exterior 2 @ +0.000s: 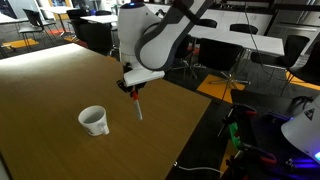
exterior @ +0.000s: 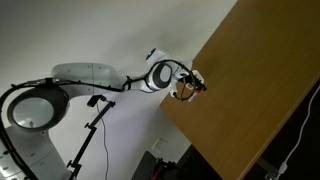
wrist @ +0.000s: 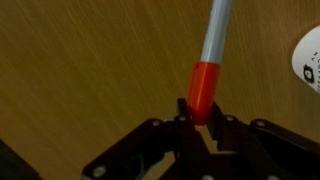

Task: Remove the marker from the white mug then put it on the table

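The gripper (exterior 2: 132, 88) is closed on the red end of the marker (exterior 2: 138, 105), which is out of the white mug (exterior 2: 93, 120) and hangs right under the gripper. Its long side points down at the counter (exterior 2: 50, 80), leaning a little, with the low tip near the wood; I cannot tell if it touches. The mug sits off to 1 side, apart from the marker, so the next move is likely down, then let go.

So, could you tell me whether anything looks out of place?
Nothing stands out: the white mug sits upright on the table, and the marker, clear of it, hangs tilted from the gripper, pinched by its red end.
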Action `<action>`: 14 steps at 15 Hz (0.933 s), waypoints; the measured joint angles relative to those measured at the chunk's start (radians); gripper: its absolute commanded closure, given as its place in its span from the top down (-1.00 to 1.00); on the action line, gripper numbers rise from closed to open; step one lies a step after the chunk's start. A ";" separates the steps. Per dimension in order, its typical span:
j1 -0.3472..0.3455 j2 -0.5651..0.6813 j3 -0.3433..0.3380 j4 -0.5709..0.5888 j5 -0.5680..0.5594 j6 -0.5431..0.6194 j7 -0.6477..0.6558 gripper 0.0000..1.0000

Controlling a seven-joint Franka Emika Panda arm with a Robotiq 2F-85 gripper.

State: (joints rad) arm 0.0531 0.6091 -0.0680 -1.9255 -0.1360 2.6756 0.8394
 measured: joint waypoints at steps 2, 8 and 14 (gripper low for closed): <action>-0.003 0.048 0.010 0.038 0.070 0.000 -0.076 -0.89; -0.003 0.177 0.014 0.156 0.180 -0.033 -0.199 -0.06; 0.001 0.217 0.003 0.210 0.193 -0.055 -0.210 0.71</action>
State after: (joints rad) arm 0.0540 0.8261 -0.0655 -1.7157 0.0570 2.6206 0.6298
